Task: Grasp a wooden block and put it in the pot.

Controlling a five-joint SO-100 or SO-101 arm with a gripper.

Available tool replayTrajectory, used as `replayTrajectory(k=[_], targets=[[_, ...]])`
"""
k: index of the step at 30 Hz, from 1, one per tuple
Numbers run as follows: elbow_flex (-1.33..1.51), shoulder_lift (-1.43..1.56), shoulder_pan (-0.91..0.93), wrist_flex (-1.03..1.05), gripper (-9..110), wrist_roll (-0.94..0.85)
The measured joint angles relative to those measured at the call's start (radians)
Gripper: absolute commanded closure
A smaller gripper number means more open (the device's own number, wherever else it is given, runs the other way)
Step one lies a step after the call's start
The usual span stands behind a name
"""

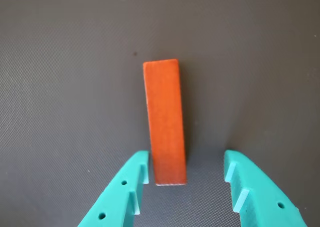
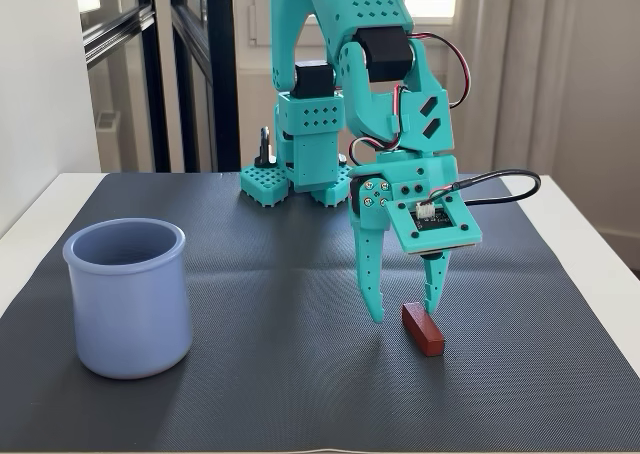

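The wooden block [image 1: 165, 122] is a red-brown bar lying flat on the dark mat. In the wrist view its near end sits between my teal fingers, close to the left finger [image 1: 131, 182] and apart from the right one. My gripper [image 1: 186, 158] is open and low over the mat. In the fixed view the gripper [image 2: 405, 312] points down with its tips near the mat, and the block [image 2: 423, 329] lies by my left fingertip. The periwinkle-blue pot [image 2: 128, 299] stands upright at the left of the mat, far from the gripper.
The dark textured mat [image 2: 280, 374] covers a white table [image 2: 590, 244]. The arm's teal base [image 2: 300, 179] stands at the mat's back edge. A cable [image 2: 500, 189] loops from the wrist camera.
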Motion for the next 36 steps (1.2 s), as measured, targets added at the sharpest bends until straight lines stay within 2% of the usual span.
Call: replayTrajectory(k=[9,14,19,36], targets=[[-0.018,-0.014,-0.015,-0.006,85,0.0],[-0.018,-0.014,-0.029,-0.006,96,0.0],[-0.018,-0.014,-0.041,-0.006,100,-0.04],[-0.092,0.071,0.038,-0.006,100,-0.212]])
